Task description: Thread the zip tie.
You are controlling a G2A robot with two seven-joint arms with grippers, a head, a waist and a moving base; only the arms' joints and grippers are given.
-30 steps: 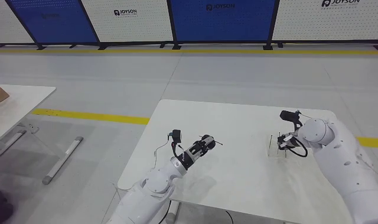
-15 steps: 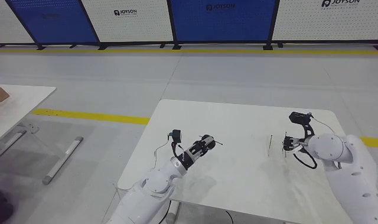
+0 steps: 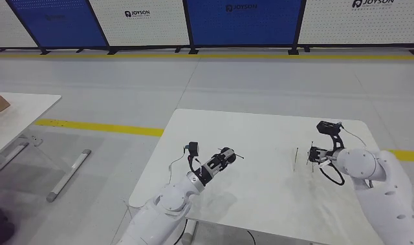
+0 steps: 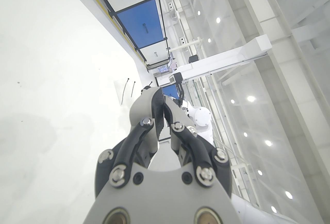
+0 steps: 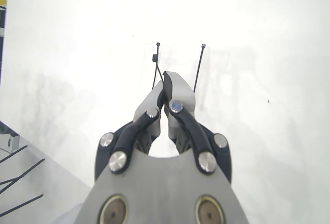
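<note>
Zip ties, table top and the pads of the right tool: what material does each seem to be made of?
Zip ties: probably black nylon plastic, matte. They are thin strips with small square heads, and the one held in the right tool curves slightly.
Table: smooth white surface, perhaps laminate or painted board, with a faint sheen.
Pads: dark and matte, likely rubber, set against pale grey fingers.

The left arm (image 3: 178, 196) rises from the near left edge and stretches toward the far right, wrist straight. The left gripper (image 3: 228, 156) is at its tip, with both fingers (image 4: 157, 106) pressed together. The right arm (image 3: 381, 180) comes in from the near right and is bent so that its forearm points left. The right gripper (image 3: 313, 156) is closed, its fingertips (image 5: 168, 83) pinching a thin black zip tie (image 5: 157, 65).
</note>
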